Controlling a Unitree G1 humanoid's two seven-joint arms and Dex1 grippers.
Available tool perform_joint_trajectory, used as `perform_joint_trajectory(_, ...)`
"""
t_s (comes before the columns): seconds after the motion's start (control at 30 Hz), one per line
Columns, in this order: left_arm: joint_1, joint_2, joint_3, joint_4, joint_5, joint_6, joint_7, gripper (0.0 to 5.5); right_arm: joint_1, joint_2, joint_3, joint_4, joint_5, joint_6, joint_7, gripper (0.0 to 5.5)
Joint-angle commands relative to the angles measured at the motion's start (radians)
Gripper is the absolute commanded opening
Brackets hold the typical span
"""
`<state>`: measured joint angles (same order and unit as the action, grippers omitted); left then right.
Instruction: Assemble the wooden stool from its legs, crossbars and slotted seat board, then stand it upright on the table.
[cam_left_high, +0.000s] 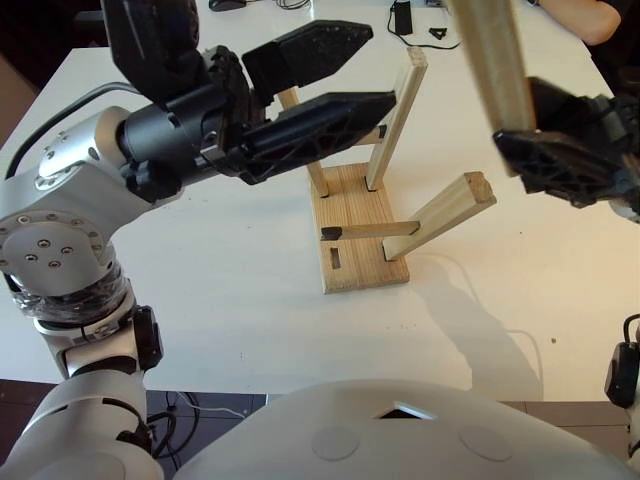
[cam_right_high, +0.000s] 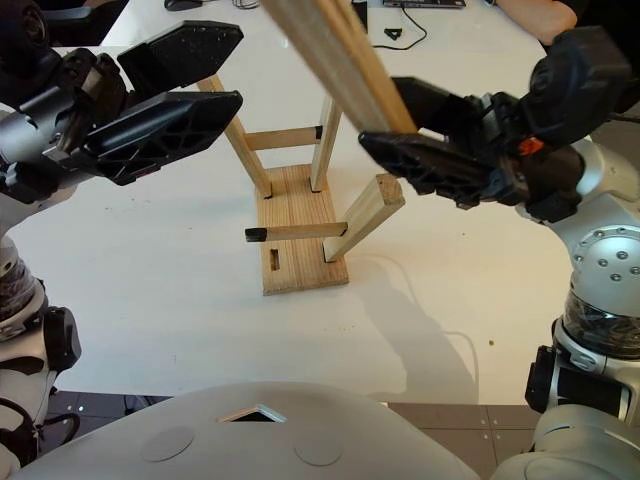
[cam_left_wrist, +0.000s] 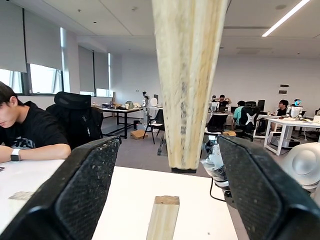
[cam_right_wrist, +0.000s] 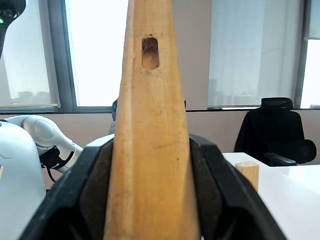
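The slotted seat board (cam_left_high: 352, 205) lies flat on the white table, with three legs standing up out of it. The far left leg (cam_right_high: 248, 150) is partly hidden behind my left gripper. The far right leg (cam_left_high: 395, 120) stands straight, and the near right leg (cam_left_high: 445, 215) leans outward. A crossbar (cam_left_high: 368, 231) sticks out from the leaning leg over an empty slot (cam_left_high: 336, 258). Another crossbar (cam_right_high: 282, 138) joins the far legs. My left gripper (cam_left_high: 380, 65) hovers open above the far left leg. My right gripper (cam_right_high: 385, 115) is shut on the fourth leg (cam_right_high: 330, 50), held high to the right of the stool.
The table (cam_left_high: 200, 300) has bare room to the left of and in front of the board. A black device with cables (cam_left_high: 402, 15) lies near the far edge.
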<state>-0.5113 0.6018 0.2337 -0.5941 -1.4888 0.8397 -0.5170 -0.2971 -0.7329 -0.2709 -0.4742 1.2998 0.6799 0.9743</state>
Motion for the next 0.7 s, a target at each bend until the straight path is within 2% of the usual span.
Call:
perform_joint_trajectory(0.03,-0.036,0.017,-0.024,-0.015,-0.048,-0.008,0.031,3.56,0.027,-0.021,0.03,-0.001,-0.058,0.012,0.045,2.04)
perform_joint_trajectory(0.17,-0.056,0.022,-0.037,-0.013,-0.076,-0.017,0.051,3.56,0.058,-0.037,0.063,-0.009,-0.126,0.002,0.09,2.04)
perform_joint_trajectory(0.4,-0.02,0.042,-0.083,-0.027,0.04,-0.031,0.003,3.56,0.066,-0.031,0.087,-0.004,-0.198,-0.027,0.109,2.04)
perform_joint_trajectory(0.53,0.003,0.053,-0.086,-0.046,0.074,-0.042,-0.052,3.09,0.063,-0.034,0.096,-0.006,-0.205,-0.031,0.116,2.04)
perform_joint_trajectory(0.7,0.012,0.055,-0.081,-0.055,0.086,-0.059,-0.084,2.22,0.074,-0.043,0.101,-0.005,-0.211,-0.027,0.125,2.04)
